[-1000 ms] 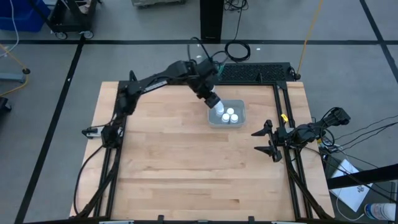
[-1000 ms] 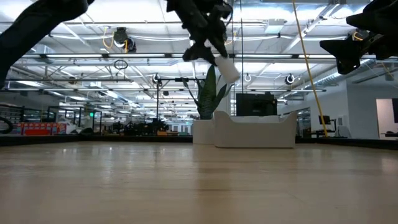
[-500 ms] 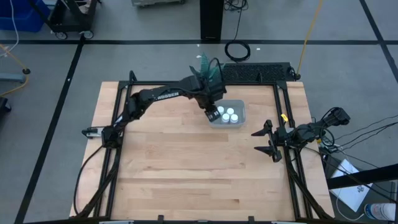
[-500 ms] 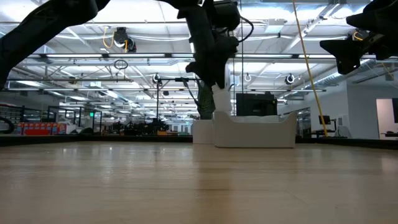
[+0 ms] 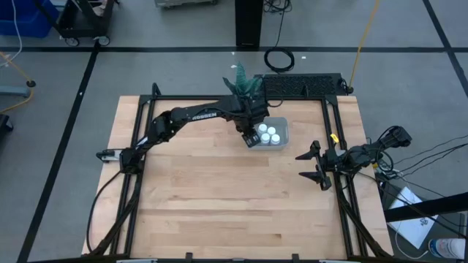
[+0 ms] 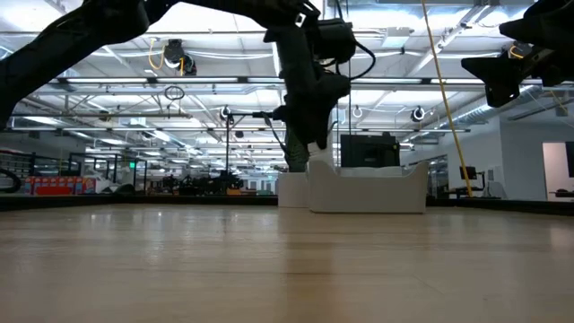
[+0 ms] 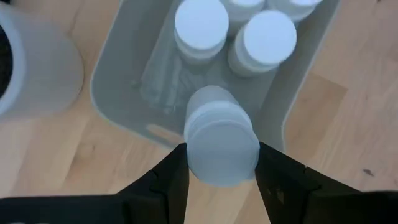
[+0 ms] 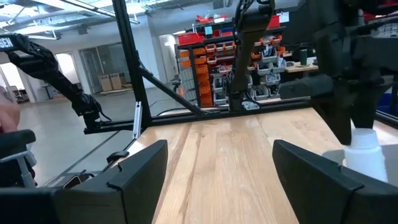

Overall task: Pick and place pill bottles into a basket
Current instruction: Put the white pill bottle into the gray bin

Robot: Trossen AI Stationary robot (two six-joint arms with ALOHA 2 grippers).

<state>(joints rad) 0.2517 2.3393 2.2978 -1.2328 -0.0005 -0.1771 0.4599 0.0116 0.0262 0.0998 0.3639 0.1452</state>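
My left gripper [image 5: 250, 137] [image 7: 222, 157] is shut on a white pill bottle [image 7: 219, 134] over the left end of the pale grey-blue basket [image 5: 281, 126] [image 7: 121, 81]. Several more white bottles stand upright on their bases in the basket, two of them [image 7: 200, 26] [image 7: 268, 38] just beyond the held one. In the low view the held bottle [image 6: 317, 160] is level with the basket's rim [image 6: 368, 187]. My right gripper [image 5: 306, 165] [image 8: 217, 163] is open and empty at the table's right edge. My left gripper pinches the bottle's cap end [image 7: 186, 149] between its two fingers, one on each side. The fingers point down from above. The bottle hangs upright below them, its lower end inside the basket's left wall; whether it touches the basket floor I cannot tell.
A white plant pot [image 7: 31, 62] with green leaves [image 5: 245, 82] stands just beyond the basket's far-left corner, close to my left arm. A dark keyboard-like tray [image 5: 300, 86] lies at the far edge. The wooden table [image 5: 219, 197] is bare toward the near side.
My left gripper has come down toward the basket with the bottle and turned from a slant to point straight down. The bottle, high and tilted a second ago, now hangs upright at the level of the basket's rim.
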